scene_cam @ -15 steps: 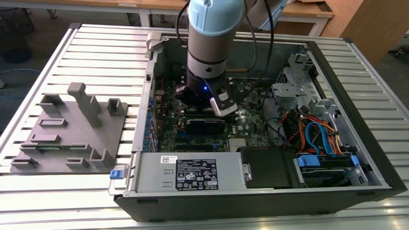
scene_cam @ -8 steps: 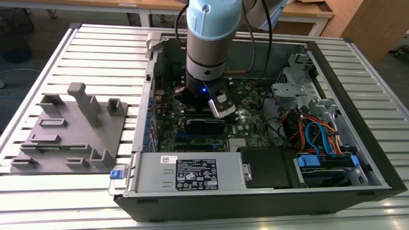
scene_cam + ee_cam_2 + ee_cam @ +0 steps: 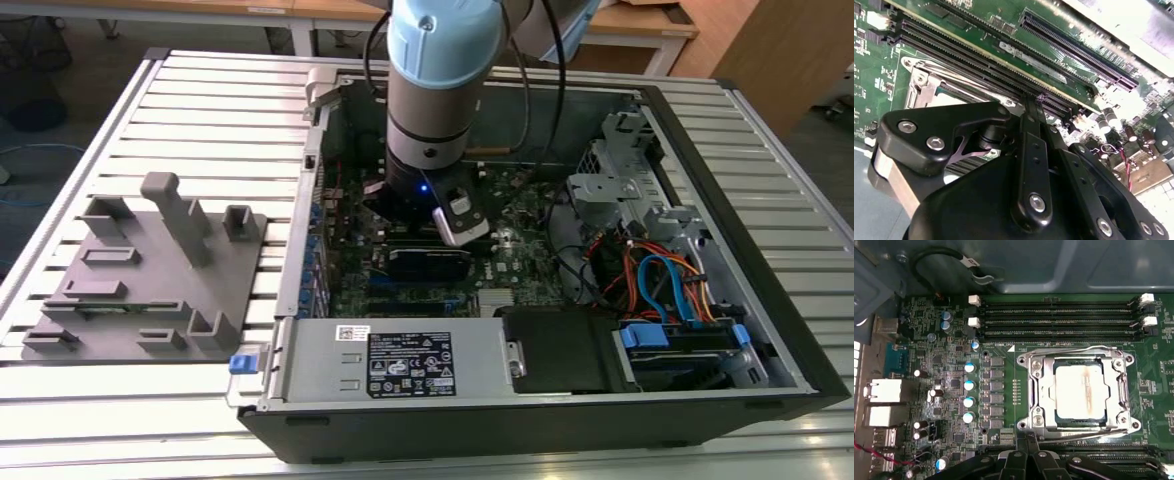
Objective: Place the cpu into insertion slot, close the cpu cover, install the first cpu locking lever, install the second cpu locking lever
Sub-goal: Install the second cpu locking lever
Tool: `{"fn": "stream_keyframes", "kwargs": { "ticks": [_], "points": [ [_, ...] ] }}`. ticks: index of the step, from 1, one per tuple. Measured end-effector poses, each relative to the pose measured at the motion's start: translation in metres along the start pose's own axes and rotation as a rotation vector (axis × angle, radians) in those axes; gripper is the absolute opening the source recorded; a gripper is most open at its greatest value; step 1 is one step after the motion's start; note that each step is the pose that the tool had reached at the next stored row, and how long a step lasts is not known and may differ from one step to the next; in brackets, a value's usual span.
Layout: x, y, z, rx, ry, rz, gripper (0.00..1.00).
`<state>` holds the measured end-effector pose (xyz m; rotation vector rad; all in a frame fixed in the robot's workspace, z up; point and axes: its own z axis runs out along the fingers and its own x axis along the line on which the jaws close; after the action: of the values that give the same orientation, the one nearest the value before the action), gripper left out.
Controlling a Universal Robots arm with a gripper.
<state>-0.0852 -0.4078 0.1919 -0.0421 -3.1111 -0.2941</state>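
The fingers (image 3: 1026, 442) come together to a narrow tip with nothing visibly between them, poised just beside the socket's near edge, by a thin wire lever (image 3: 1079, 429) running along that side. The cpu (image 3: 1079, 391) already sits in the insertion slot (image 3: 1040, 390), and the cpu cover (image 3: 1119, 390) lies flat around it, its window framing the chip — so steps 1 and 2 look done. A second lever (image 3: 1069, 352) crosses the far edge; whether either is fully latched I cannot tell. In the exterior view the arm (image 3: 434, 90) reaches into the open computer case (image 3: 534, 410) on the slatted table (image 3: 214, 90).
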Motion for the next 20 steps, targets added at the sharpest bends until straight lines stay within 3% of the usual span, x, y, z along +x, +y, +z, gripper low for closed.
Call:
{"fn": "stream_keyframes", "kwargs": {
  "ticks": [4,9,14,16,20],
  "points": [
    [-0.0002,0.0009,-0.0012,-0.0029,-0.0011,0.000,0.11],
    [0.0002,0.0032,-0.0148,-0.0015,-0.0005,0.000,0.11],
    [0.0002,0.0014,-0.0156,-0.0021,-0.0005,0.000,0.11],
    [0.0001,-0.0012,-0.0161,-0.0072,-0.0003,0.000,0.11],
    [0.0000,-0.0046,-0.0167,-0.0269,0.0003,0.000,0.11]
  ]
}}
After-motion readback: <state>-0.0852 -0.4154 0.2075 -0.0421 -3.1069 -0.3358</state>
